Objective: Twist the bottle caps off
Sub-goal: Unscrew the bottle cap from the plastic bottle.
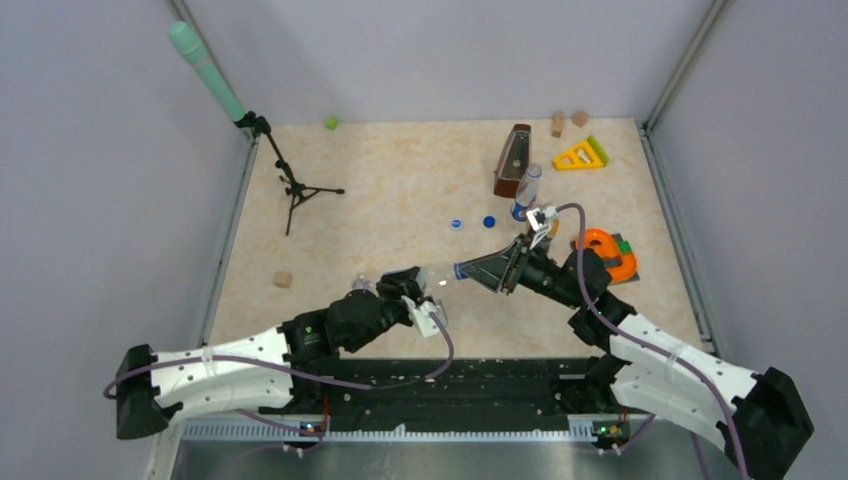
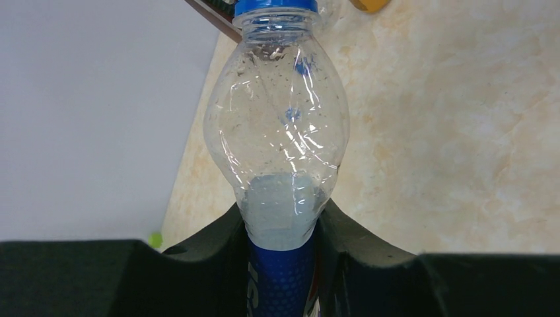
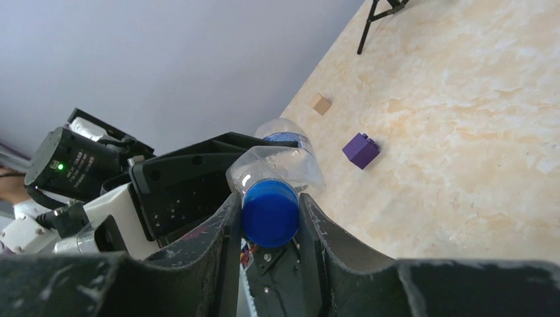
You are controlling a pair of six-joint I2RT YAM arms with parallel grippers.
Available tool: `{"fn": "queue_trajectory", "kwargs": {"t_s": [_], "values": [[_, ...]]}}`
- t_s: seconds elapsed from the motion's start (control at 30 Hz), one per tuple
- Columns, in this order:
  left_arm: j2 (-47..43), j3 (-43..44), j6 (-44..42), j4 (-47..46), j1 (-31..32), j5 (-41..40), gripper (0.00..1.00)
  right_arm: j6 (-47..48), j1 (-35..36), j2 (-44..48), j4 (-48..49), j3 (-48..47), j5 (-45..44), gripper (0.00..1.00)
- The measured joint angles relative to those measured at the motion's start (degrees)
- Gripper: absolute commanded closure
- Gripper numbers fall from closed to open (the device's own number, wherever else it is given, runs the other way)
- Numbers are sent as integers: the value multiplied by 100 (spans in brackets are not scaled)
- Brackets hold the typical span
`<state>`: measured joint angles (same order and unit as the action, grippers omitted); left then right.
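Observation:
My left gripper is shut on a clear plastic bottle with a blue label, gripped around its lower body and held level above the table. The neck points toward my right arm. A dark blue bottle cap sits on that neck, and my right gripper is shut on it, one finger pressed against each side. The same cap shows at the top edge of the left wrist view. Two loose blue caps lie on the table beyond the bottle.
A second bottle stands upright beside a brown box. A yellow triangle and an orange toy lie at the right. A tripod stands back left, with a wooden cube near it. A purple cube lies under the arms.

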<state>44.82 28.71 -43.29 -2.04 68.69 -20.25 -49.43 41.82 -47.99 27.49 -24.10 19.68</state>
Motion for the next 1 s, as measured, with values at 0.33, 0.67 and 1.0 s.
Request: {"fn": "queue_trajectory", "kwargs": {"t_s": [0.33,0.67,1.0], "values": [[-168,444,1349,1082,-807,2041,100,1735,-7,337,-396,-90,911,100],[557,1456,2267,2629,-2280,5528,100,4050,-11,310,-1021,-540,2402,100],[651,1648,2516,3023,-2402,6251,100,5088,-9,238,-1381,-782,3062,62]]}}
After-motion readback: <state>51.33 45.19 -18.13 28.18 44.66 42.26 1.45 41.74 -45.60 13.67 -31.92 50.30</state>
